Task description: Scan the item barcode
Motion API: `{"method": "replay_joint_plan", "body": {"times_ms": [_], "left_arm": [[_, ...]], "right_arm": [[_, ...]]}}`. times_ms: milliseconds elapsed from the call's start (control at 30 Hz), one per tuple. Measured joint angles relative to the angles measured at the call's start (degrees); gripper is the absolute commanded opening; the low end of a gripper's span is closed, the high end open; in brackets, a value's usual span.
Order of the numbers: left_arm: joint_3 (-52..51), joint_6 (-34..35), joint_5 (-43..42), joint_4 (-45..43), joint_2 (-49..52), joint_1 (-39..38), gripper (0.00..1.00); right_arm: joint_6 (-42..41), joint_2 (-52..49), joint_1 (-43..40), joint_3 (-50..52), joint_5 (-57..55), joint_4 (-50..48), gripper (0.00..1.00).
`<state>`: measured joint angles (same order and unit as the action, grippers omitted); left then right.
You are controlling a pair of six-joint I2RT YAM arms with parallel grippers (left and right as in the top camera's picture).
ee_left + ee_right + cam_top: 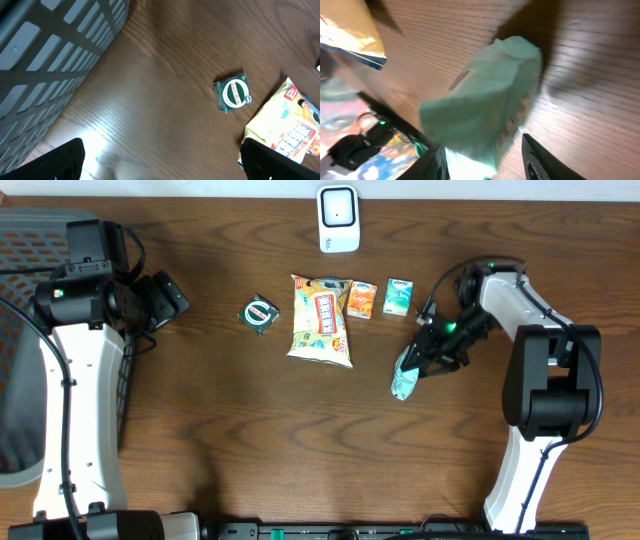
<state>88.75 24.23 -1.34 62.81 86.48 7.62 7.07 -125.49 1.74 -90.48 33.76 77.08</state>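
Overhead: snack bag (pixel 321 320) left of teal pouch (pixel 407 372), scanner (pixel 338 218) beyond.

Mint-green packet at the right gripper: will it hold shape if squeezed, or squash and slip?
The mint-green packet looks soft and crumpled, so it would likely squash. Its wrapper seems to be smooth film, so possibly slippery. Its flattish shape makes rolling unlikely.

You cannot read any words here. The small green packet (pixel 233 93) has a white oval with a dark band across it, but its letters are too blurry. The yellow snack bag (pixel 321 320) shows big red and blue letters, too small to make out.
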Motion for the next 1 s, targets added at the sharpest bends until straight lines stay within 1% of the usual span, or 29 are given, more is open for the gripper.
{"method": "replay_joint_plan", "body": {"times_ms": [167, 300, 367, 600, 833, 1000], "left_arm": [[0.00, 0.00, 0.00, 0.02, 0.00, 0.00, 0.98], [0.00, 0.00, 0.00, 0.00, 0.00, 0.00, 0.98], [0.00, 0.00, 0.00, 0.00, 0.00, 0.00, 0.98], [0.00, 0.00, 0.02, 0.00, 0.00, 0.00, 0.98], [0.00, 0.00, 0.02, 0.00, 0.00, 0.00, 0.98], [0.00, 0.00, 0.02, 0.00, 0.00, 0.00, 0.98]], "right_arm": [[-0.39, 0.00, 1.55, -4.04, -4.00, 4.02, 0.41], [-2.93, 0.00, 3.52, -8.28, -8.63, 8.63, 0.40], [-3.85, 0.00, 4.22, -9.49, -9.92, 9.38, 0.41], [-8.83, 0.02, 9.75, -10.73, -15.54, 7.30, 0.42], [-15.78, 0.02, 17.62, -10.73, -23.52, 3.13, 0.43], [-17.49, 0.02, 21.42, -10.73, -25.16, 0.81, 0.42]]}}
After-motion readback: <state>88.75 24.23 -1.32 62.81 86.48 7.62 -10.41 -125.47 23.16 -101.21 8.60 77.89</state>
